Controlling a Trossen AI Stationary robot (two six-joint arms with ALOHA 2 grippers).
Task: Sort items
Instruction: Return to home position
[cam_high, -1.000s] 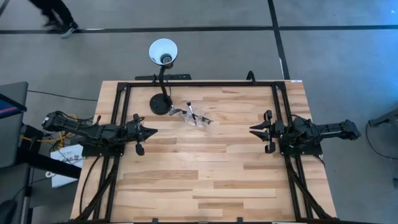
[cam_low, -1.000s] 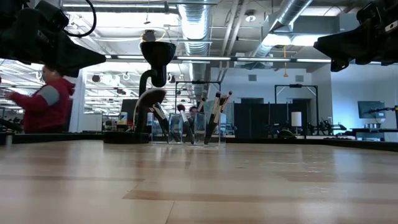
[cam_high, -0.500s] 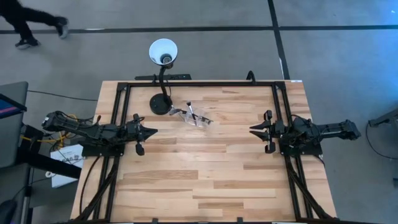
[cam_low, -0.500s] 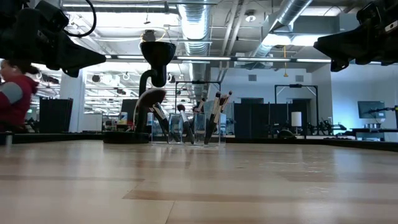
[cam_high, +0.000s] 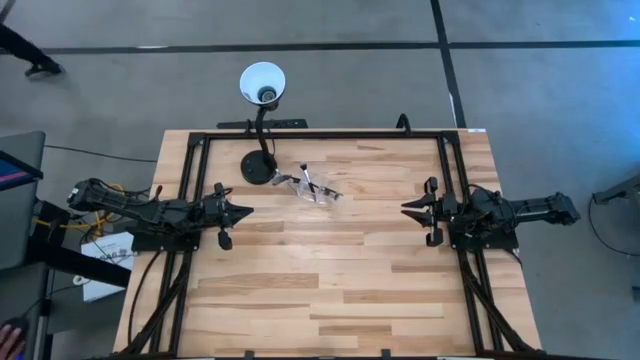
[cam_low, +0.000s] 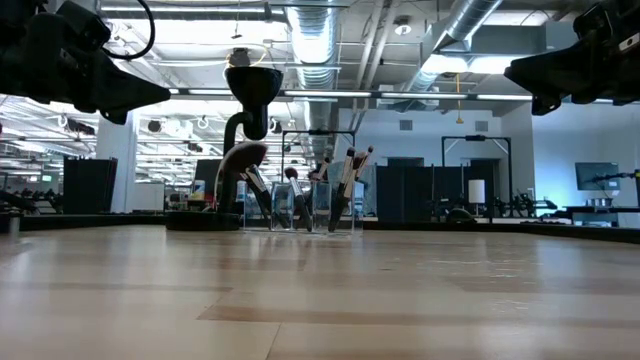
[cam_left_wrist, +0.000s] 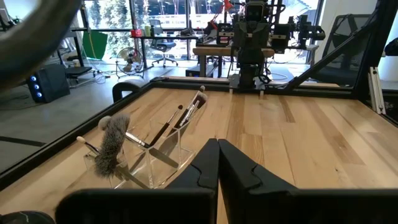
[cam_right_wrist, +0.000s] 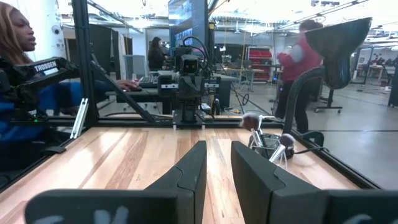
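Observation:
Several slim makeup brushes (cam_high: 312, 187) stand and lean in a small clear holder (cam_left_wrist: 163, 154) at the table's far middle. One of them has a wide fluffy head (cam_left_wrist: 112, 148). The low view shows them (cam_low: 300, 192) upright, heads up. My left gripper (cam_high: 246, 212) hovers level at the table's left side, shut (cam_left_wrist: 218, 157), with nothing in it. My right gripper (cam_high: 405, 209) hovers level at the right side. Its fingers stand a little apart (cam_right_wrist: 217, 163) with nothing between them. Both are well clear of the brushes (cam_right_wrist: 268, 138).
A black gooseneck lamp stands with its base (cam_high: 258, 167) just left of the holder, and its white shade (cam_high: 262, 82) reaches past the far edge. Black frame rails (cam_high: 320, 135) run round the table. Bare wood (cam_high: 320, 270) fills the middle and near part. A person (cam_right_wrist: 18, 56) sits beyond the left side.
Both arms have kept still. A person beyond the far edge has walked off to the left and no longer shows in the low view.

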